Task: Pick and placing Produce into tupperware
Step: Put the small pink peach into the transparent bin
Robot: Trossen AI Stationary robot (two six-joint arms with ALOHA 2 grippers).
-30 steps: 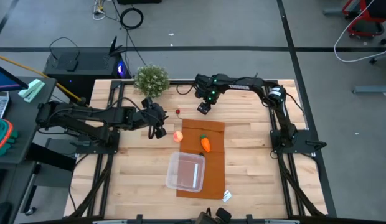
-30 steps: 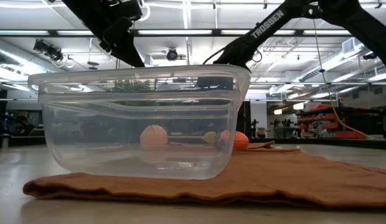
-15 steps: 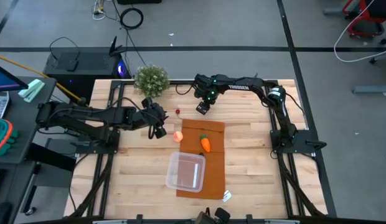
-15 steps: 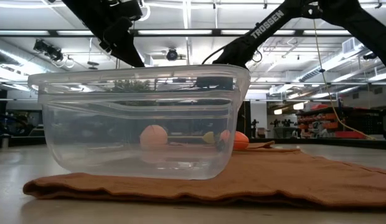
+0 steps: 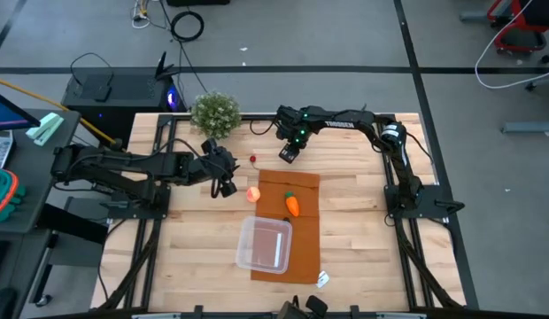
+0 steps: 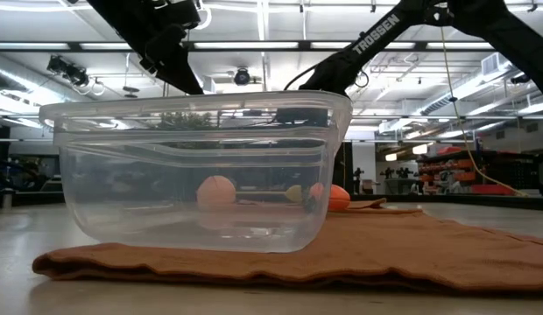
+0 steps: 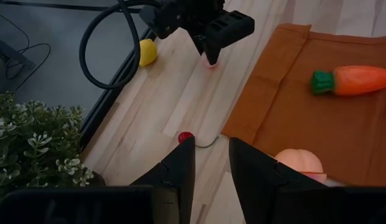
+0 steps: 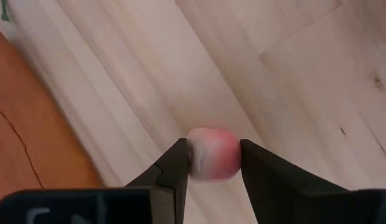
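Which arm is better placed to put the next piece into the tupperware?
The right. Its gripper has its jaws closed on the small pink piece, so it only needs to carry it to the empty tupperware. The left gripper holds nothing and hangs beside the peach.

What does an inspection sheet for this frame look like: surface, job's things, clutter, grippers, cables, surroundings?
Surface: wooden table with a brown mat on it.
Job's things: tupperware empty, partly on the mat; carrot on the mat; peach at the mat's edge; small red piece and lemon on bare wood; pink piece between the right gripper's fingers.
Clutter: potted plant at the far edge; small white tag near the front edge.
Grippers: right gripper shut on the pink piece, low over the wood; left gripper open, beside the peach.
Cables: black cable looping off the right arm.
Surroundings: grey floor with cords; no person seen.
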